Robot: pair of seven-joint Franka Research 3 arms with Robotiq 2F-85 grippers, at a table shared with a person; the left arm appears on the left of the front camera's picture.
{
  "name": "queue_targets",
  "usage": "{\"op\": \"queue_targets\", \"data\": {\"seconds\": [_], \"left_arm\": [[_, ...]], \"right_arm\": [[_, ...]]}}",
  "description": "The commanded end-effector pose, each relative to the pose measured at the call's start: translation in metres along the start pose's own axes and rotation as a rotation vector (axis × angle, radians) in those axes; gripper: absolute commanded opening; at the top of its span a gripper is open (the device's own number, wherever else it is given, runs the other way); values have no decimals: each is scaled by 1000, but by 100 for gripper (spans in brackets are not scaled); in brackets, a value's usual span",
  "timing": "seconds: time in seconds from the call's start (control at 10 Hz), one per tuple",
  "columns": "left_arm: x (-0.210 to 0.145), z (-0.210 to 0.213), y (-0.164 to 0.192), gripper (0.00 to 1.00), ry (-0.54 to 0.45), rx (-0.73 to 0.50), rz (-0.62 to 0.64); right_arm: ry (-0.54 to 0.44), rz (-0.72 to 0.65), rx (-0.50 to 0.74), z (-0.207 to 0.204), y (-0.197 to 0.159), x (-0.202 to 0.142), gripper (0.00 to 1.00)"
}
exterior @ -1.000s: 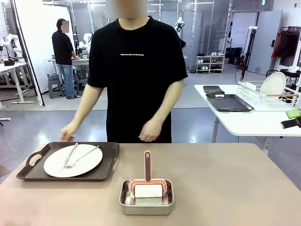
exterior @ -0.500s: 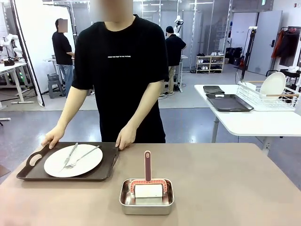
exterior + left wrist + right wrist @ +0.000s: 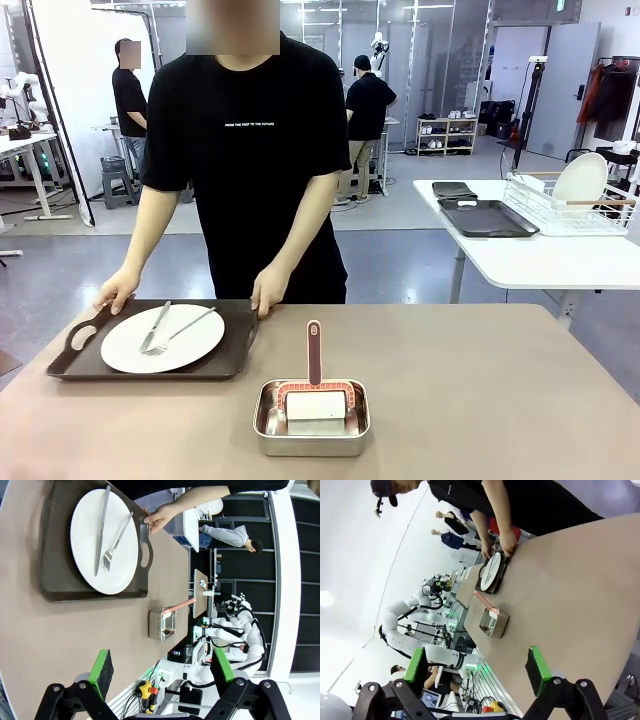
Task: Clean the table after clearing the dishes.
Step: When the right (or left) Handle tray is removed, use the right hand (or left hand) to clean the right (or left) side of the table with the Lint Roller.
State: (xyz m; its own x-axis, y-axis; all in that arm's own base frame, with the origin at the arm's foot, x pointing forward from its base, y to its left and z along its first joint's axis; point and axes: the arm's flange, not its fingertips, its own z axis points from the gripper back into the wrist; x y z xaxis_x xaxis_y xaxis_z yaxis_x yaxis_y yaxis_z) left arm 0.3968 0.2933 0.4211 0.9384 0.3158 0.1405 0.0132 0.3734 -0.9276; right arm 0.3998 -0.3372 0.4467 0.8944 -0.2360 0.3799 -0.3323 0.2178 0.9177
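A round white plate (image 3: 162, 339) with a silver fork and knife lies on a dark brown handled tray (image 3: 85, 352) at the left of the beige table (image 3: 480, 390). The person's two hands (image 3: 268, 293) grip the tray's far handles. The same plate (image 3: 105, 535) and tray (image 3: 55, 550) appear in the left wrist view, with a hand at the tray's handle. My left gripper (image 3: 160, 672) hovers open above the table, away from the tray. My right gripper (image 3: 476, 669) is open too, high over the table (image 3: 570, 595), with the tray (image 3: 491, 573) far off.
A small steel pan (image 3: 311, 417) holding a white sponge tool with a red handle sits at the table's front middle. A white side table (image 3: 530, 260) at the right carries a dark tray and a dish rack with a plate. Other people stand farther back.
The person stepped left, reached down and took hold of the tray's handles. The tray with the plate has shifted slightly to the right and lifted a bit.
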Motion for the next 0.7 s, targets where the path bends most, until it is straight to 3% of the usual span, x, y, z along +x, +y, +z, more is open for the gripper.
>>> {"op": "queue_targets", "data": {"seconds": [0.0, 0.6], "left_arm": [[-1, 2, 0, 100, -17, -9, -2], [-1, 2, 0, 100, -17, -9, -2]], "right_arm": [[-19, -49, 31, 11, 5, 13, 100], [-7, -23, 1, 7, -5, 3, 100]]}}
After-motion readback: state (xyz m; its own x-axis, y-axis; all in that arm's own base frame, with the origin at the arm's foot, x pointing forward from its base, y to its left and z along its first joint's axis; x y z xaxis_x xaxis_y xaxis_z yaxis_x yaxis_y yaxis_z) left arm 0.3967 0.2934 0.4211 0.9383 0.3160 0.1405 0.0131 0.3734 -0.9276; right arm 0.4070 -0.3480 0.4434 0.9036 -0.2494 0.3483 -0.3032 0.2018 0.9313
